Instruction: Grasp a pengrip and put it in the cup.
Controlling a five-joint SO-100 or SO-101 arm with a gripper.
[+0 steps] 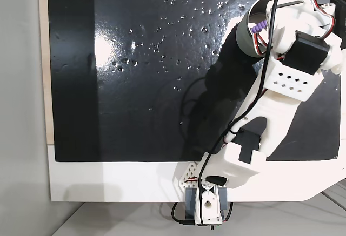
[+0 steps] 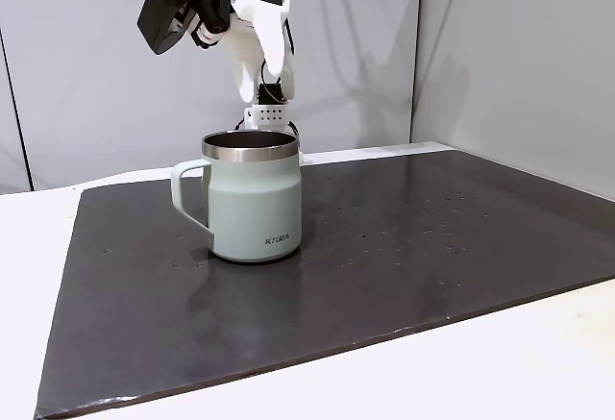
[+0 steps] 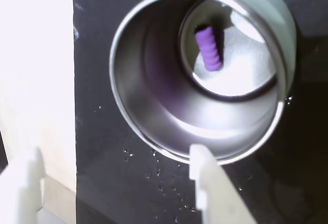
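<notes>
In the wrist view, the gripper is hanging with jaws wide apart and empty at the bottom of the frame. Above it, the pengrip is lying inside the cup. "KIRA" is showing on the cup's side in a fixed view.

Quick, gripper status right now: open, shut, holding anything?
Gripper: open and empty, jaws spread above the cup; the pengrip lies on the cup's bottom.
</notes>
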